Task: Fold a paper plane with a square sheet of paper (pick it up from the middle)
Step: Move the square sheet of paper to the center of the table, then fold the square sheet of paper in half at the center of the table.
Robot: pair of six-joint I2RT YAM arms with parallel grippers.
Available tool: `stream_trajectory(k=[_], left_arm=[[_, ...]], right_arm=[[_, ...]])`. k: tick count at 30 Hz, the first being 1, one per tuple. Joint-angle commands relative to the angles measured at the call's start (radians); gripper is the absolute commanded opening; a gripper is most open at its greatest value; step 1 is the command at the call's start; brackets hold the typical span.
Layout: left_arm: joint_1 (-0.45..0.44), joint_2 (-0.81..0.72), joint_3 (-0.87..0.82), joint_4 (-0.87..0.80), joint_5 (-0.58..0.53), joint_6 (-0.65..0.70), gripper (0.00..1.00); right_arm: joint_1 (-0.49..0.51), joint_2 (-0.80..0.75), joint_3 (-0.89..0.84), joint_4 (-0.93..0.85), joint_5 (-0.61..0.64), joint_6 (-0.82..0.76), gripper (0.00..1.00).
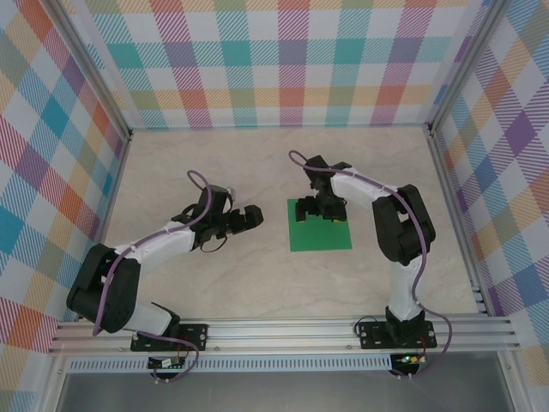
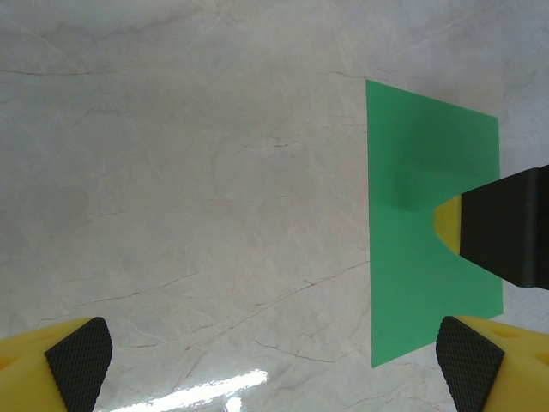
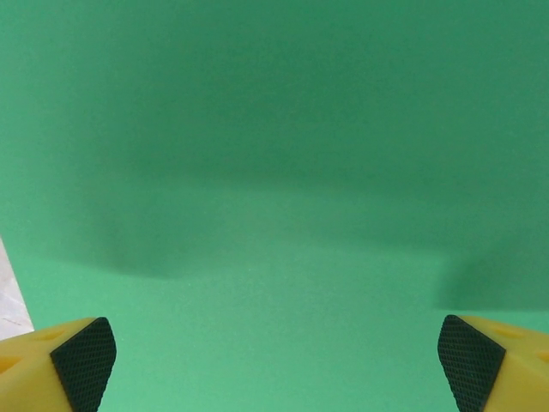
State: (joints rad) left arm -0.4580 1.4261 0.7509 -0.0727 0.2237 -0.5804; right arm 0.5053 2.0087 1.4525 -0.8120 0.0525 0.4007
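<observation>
My right fingers (image 3: 81, 360) hang spread wide over the middle of the square sheet of paper (image 1: 322, 236) — flat on the table (image 1: 214, 163), seemingly untouched — poised to pinch; left fingers (image 2: 79, 360) wait released, left of it.

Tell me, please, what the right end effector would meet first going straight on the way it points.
Most likely the square sheet of paper, lying flat directly ahead of the open right end effector; how close is unclear.
</observation>
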Motion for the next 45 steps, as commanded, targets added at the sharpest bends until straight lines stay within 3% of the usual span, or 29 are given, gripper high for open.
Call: stream_trajectory(k=[1,12,20,28,43,45], left_arm=[[-0.010,0.006,0.020,0.009,-0.006,-0.003,1.00],[-0.010,-0.010,0.011,-0.012,-0.018,0.010,1.00],[-0.010,-0.009,0.013,-0.014,-0.021,0.011,1.00],[-0.010,-0.015,0.005,-0.012,-0.022,0.008,1.00],[-0.010,-0.020,0.008,-0.030,-0.026,0.016,1.00],[-0.010,-0.023,0.005,-0.029,-0.027,0.015,1.00]], right_arm=[[0.010,0.060,0.063,-0.068,0.032,-0.020,1.00],[0.017,0.146,-0.006,-0.036,-0.037,0.006,0.98],[0.028,0.184,0.015,-0.087,0.068,0.035,0.95],[0.045,0.230,0.011,-0.092,0.069,0.037,0.96],[0.038,0.205,0.007,-0.063,0.046,0.036,0.85],[0.037,0.204,0.005,-0.061,0.052,0.038,0.79]])
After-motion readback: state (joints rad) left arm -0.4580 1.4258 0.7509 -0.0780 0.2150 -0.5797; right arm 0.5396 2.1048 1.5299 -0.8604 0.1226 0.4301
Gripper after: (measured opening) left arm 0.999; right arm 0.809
